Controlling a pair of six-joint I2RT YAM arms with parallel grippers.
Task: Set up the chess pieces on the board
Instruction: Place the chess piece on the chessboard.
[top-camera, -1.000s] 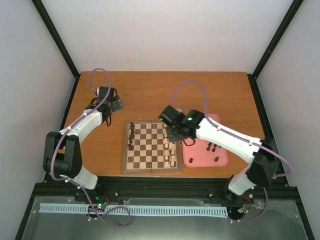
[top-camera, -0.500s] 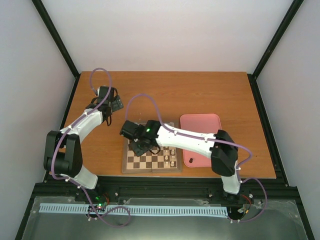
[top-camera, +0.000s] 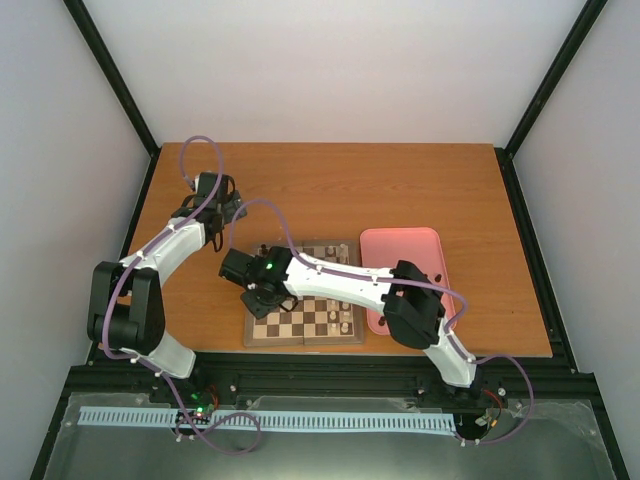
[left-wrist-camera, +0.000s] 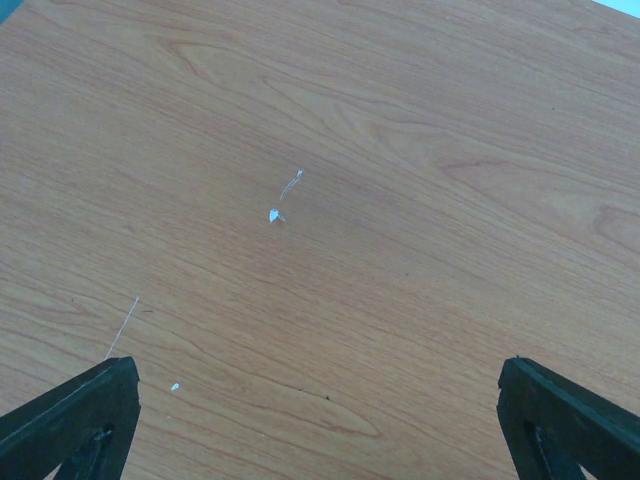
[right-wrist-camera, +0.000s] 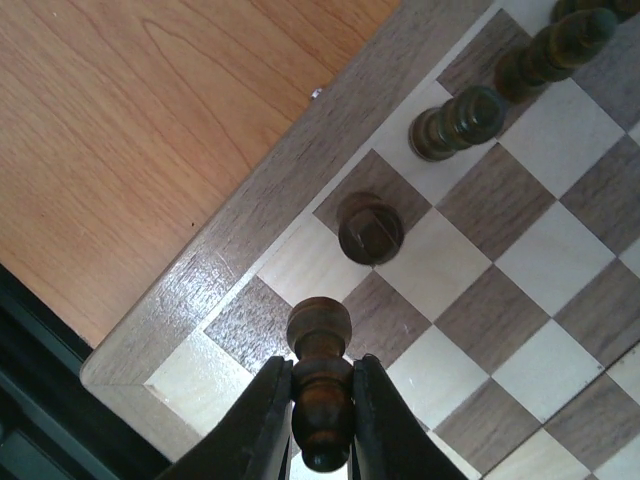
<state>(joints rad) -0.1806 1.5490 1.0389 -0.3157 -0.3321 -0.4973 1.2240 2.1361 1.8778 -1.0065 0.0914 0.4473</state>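
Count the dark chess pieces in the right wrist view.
4. One piece clamped in the right fingers; a second standing just ahead; a third and fourth lined up toward the top right. More may be cut off there.

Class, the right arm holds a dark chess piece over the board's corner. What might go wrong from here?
1. The right fingers pinch the held piece on a narrow part of its body, so it might tip on release.
2. A standing dark piece sits close ahead; opening fingers or a drifting wrist might knock it.
3. The edge of the board is near, so the piece might land on the border.
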